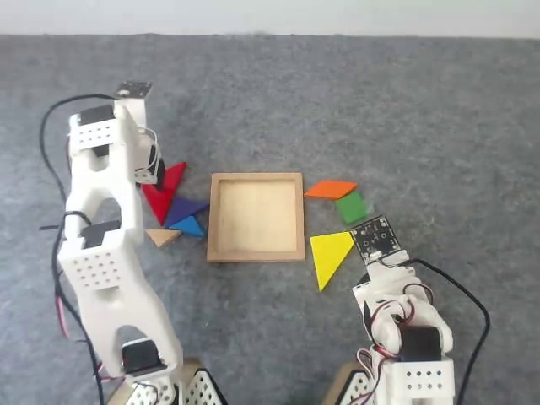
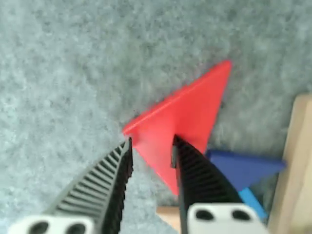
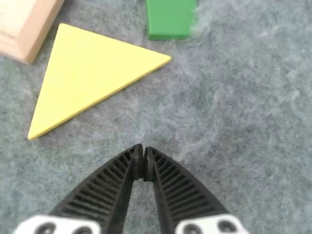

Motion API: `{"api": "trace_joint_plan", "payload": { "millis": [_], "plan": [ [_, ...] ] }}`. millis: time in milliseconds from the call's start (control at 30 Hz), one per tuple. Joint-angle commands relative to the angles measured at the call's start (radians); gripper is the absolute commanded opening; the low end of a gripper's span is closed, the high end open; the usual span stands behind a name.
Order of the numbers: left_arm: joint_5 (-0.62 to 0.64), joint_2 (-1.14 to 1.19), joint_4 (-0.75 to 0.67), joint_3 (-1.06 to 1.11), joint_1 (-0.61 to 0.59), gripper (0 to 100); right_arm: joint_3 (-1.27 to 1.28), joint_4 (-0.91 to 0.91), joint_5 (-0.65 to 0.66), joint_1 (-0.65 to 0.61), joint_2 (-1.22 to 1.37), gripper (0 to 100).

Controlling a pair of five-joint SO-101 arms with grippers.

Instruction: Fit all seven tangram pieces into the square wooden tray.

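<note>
Surface [image 1: 439,110] of grey felt carries the square wooden tray [image 1: 256,255] at centre, the yellow triangle [image 1: 327,253] just right of it near the closed right jaws, and the red triangle [image 2: 187,117] left of it, 1 corner between the parted left jaws.

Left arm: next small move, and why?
Probably close the left gripper: its open jaws straddle an edge of the red triangle, one finger over the piece, the other over carpet. The wooden tray holds no pieces, so this looks like the first pick. Whether the tips are low enough is unclear.
</note>
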Motion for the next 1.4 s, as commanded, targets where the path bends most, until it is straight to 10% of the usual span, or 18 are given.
{"api": "trace_joint_plan", "payload": {
  "millis": [0,367,1033,1367],
  "plan": [
    [-0.037,-0.121,0.051,-0.008,-0.04,23,0.017,0.015,0.009,0.001,-0.019,0.8],
    [-0.261,-0.058,-0.041,-0.004,-0.003,30,0.017,0.015,0.009,0.001,-0.019,0.8],
    [-0.121,0.005,-0.095,-0.002,-0.037,30,-0.029,0.088,0.012,-0.157,-0.019,0.8],
    [-0.12,0.003,-0.103,0.001,-0.054,30,-0.367,0.17,0.199,0.358,-0.022,0.8]
  ]
}}
